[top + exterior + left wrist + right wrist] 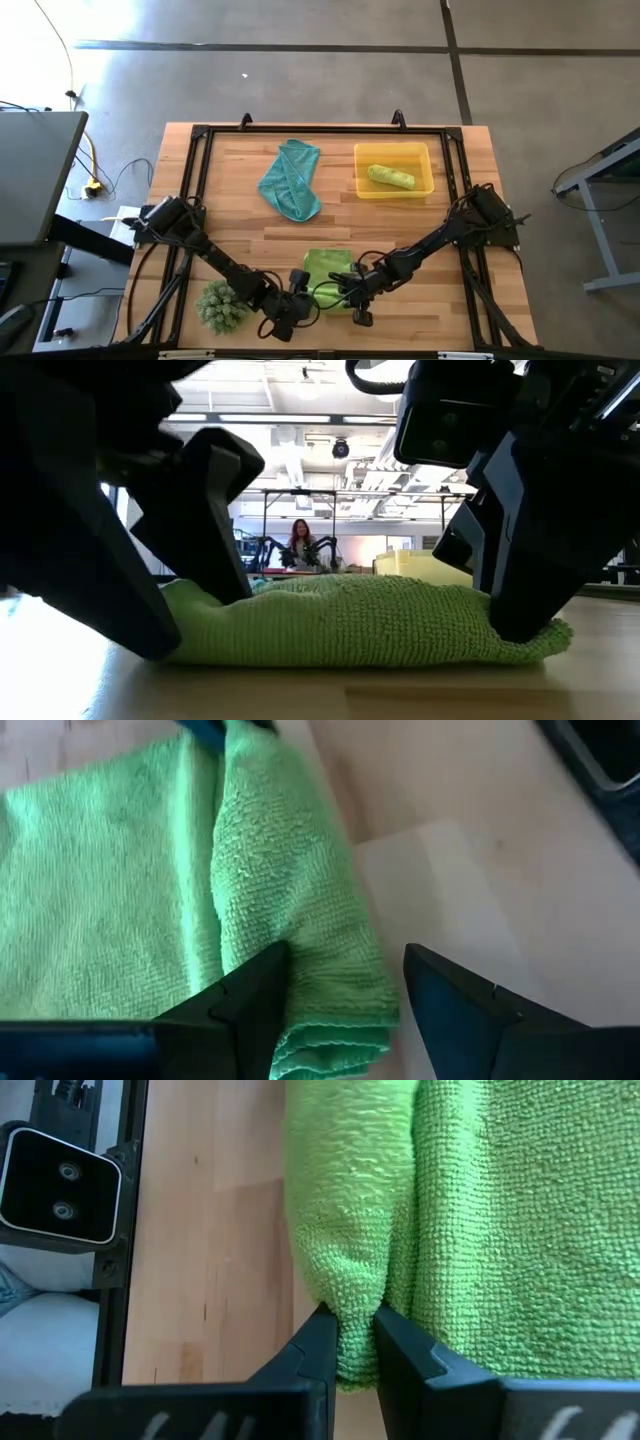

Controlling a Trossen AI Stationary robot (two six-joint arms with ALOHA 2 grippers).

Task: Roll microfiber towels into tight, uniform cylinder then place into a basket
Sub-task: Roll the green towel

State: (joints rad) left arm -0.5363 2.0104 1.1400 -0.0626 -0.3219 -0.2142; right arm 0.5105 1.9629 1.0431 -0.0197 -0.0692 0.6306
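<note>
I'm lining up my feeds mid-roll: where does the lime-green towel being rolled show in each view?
High view: the lime-green towel lies at the table's near edge, between both pincers.
Low view: it fills the centre foreground, dark fingers at each end.
Left wrist view: its rolled edge runs between the open left pincer fingers.
Right wrist view: its rolled edge is pinched by the right pincer.
Shared landmark: the towel's rolled edge.

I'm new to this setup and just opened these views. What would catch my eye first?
Both arms meet at the table's near edge over a lime-green towel with one edge rolled: the right gripper pinches one end of that roll, the left gripper straddles the other end with open fingers. Farther back, a yellow basket already holds a rolled green towel, with a crumpled teal towel beside it.
</note>
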